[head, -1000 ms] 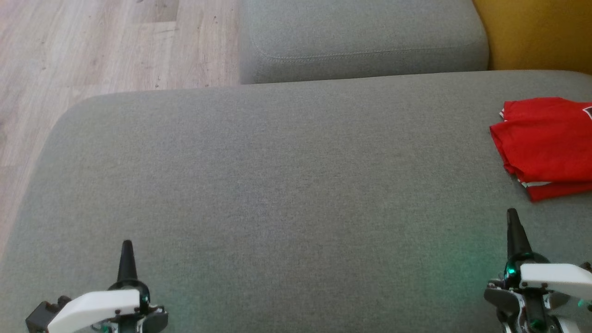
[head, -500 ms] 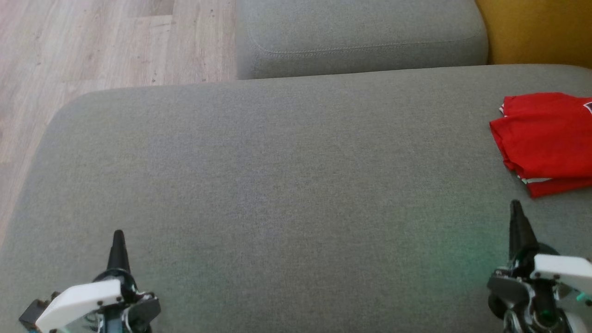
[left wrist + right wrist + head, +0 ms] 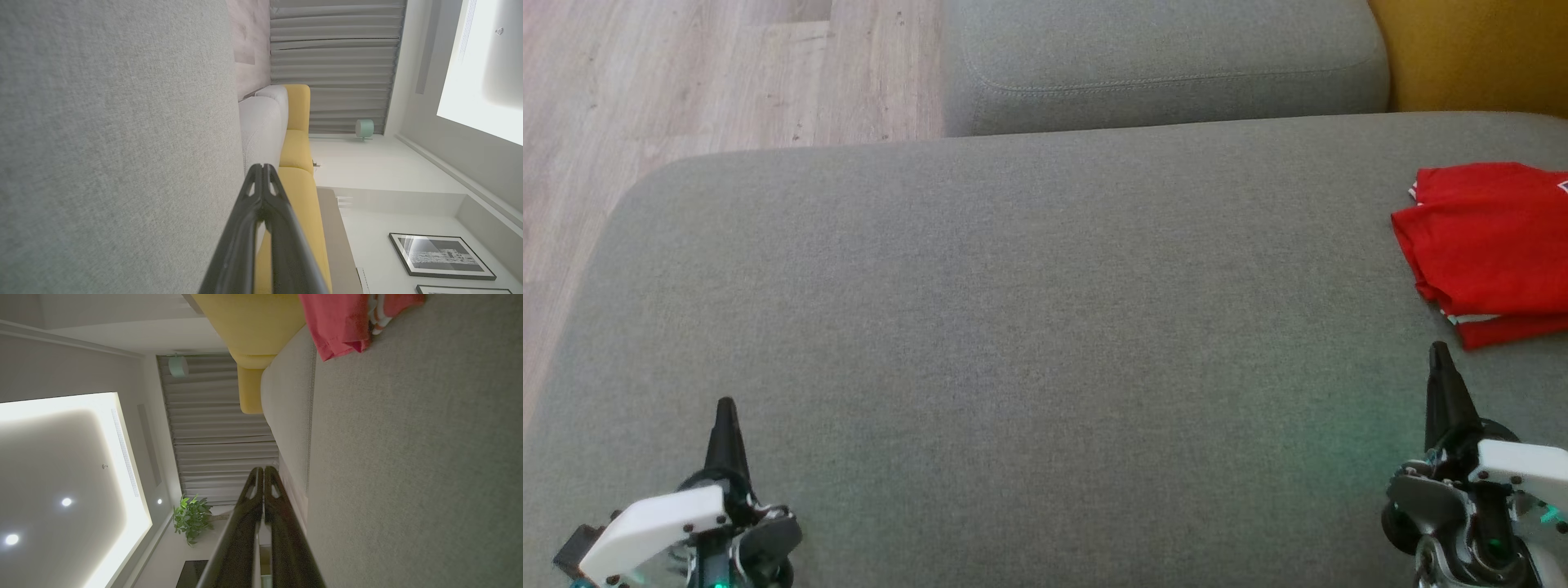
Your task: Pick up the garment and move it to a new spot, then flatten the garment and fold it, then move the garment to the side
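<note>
The red garment (image 3: pixel 1490 249) lies folded on the grey sofa seat (image 3: pixel 1013 327) at the right edge of the head view, a striped sleeve edge showing at its near side. It also shows in the right wrist view as the garment (image 3: pixel 339 322), at the top. My right gripper (image 3: pixel 1439 353) is shut and empty, a little short of the garment's near edge. My left gripper (image 3: pixel 724 406) is shut and empty at the lower left, far from it. Both pairs of fingertips meet in the wrist views: left gripper (image 3: pixel 261 166), right gripper (image 3: pixel 260 468).
A second grey cushion (image 3: pixel 1160 65) lies beyond the seat. A yellow cushion (image 3: pixel 1478 49) sits at the back right. Wooden floor (image 3: pixel 686 73) runs along the left and far left. The seat's left edge curves down near my left arm.
The head camera shifted slightly. Both grippers have slid a little toward the top of the view, the left one also leftward. The garment stays put.
</note>
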Controlling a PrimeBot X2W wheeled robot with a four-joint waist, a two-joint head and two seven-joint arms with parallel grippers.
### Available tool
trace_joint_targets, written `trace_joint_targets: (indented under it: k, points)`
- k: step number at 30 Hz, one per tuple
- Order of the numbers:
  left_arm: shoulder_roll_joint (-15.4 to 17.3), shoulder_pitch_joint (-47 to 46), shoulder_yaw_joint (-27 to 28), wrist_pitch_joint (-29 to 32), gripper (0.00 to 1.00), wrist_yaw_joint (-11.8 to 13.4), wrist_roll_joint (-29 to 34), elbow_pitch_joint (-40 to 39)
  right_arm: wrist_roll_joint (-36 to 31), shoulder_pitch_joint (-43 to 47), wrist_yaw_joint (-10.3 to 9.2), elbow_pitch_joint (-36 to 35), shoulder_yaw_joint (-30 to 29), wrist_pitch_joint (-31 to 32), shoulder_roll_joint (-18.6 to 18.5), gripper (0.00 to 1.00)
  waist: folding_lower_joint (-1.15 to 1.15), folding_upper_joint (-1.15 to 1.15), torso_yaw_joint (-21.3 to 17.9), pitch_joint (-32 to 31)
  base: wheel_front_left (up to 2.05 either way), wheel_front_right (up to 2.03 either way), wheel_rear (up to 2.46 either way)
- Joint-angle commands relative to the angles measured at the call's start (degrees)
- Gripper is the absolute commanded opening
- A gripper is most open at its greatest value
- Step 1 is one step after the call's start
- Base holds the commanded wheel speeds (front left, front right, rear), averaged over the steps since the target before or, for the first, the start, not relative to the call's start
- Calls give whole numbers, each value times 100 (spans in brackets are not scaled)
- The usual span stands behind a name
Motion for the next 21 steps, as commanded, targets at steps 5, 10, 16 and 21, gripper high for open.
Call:
trace_joint_targets:
  k: [5,10,16,21]
  points:
    - [46,-281,248,41,0,-40,6,-170,21,-289,-4,-178,101,55,-110,0,0,0,0,-1,0,0,0]
    - [38,-282,260,51,0,-40,16,-169,13,-290,-4,-177,91,63,-102,0,0,0,0,-1,0,0,0]
    - [27,-283,276,63,0,-40,29,-168,2,-291,-4,-176,77,74,-93,0,0,0,0,-1,0,0,0]
    - [21,-284,284,70,0,-40,36,-168,-4,-292,-4,-176,70,79,-88,0,0,0,0,-1,0,0,0]
